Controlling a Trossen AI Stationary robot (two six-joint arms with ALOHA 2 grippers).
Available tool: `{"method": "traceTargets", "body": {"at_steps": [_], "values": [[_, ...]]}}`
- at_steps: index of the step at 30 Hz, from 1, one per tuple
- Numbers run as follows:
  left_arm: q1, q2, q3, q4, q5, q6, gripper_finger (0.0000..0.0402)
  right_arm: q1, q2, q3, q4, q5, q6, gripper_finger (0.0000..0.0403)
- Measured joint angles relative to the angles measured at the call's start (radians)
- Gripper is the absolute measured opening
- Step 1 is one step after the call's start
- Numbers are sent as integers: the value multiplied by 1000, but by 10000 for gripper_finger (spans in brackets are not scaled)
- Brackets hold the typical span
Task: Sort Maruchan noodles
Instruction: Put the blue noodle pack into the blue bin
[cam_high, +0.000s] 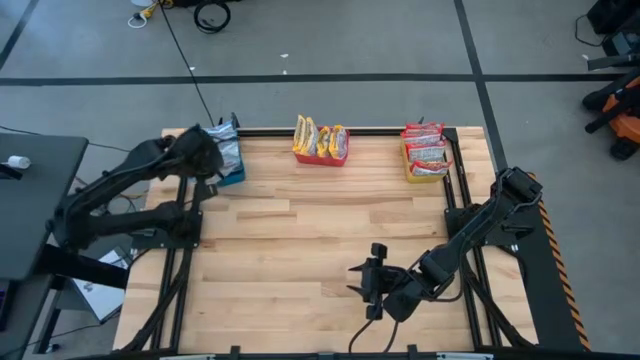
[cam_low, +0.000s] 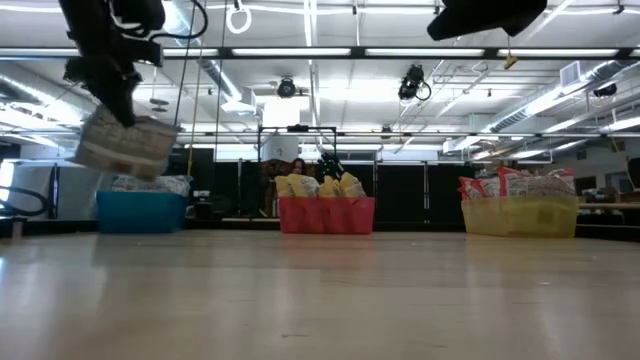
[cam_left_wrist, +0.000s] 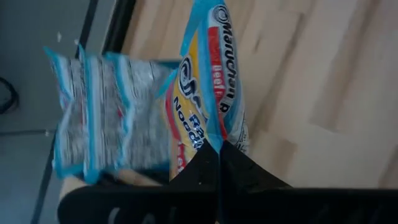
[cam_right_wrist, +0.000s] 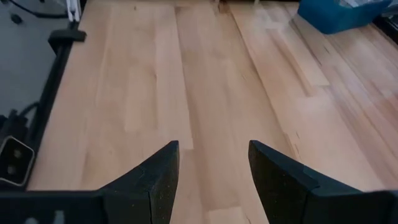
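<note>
My left gripper (cam_high: 213, 152) is at the table's far left corner, shut on a blue-and-white Maruchan noodle packet (cam_left_wrist: 208, 93). It hangs in the air (cam_low: 125, 145) over the blue bin (cam_low: 140, 210), where more blue-and-white packets (cam_left_wrist: 106, 118) stand. Yellow packets fill the red bin (cam_high: 320, 155), and red-and-white packets fill the yellow bin (cam_high: 425, 165). My right gripper (cam_high: 362, 285) hovers open near the table's front edge, with nothing between its fingers (cam_right_wrist: 213, 174). My left gripper pinches the packet by its blue sealed edge (cam_left_wrist: 212, 134) between its two shut fingers (cam_left_wrist: 199, 165). The fingers slant down from above. The packet hangs below them, lifted clear above the blue bin.
The three bins stand in a row along the table's far edge: blue at the left, red in the middle, yellow at the right. Bare wooden tabletop (cam_right_wrist: 205, 74) stretches between the bins and my right gripper. A black frame rail (cam_high: 455, 190) runs along the right side.
</note>
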Motion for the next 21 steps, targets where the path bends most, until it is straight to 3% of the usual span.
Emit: {"method": "traceTargets", "body": {"at_steps": [11, 21], "values": [[270, 153, -29, 170, 260, 237, 1, 2, 0, 0, 18, -7, 30, 199], [360, 212, -29, 177, 603, 268, 1, -6, 0, 0, 14, -7, -1, 199]]}}
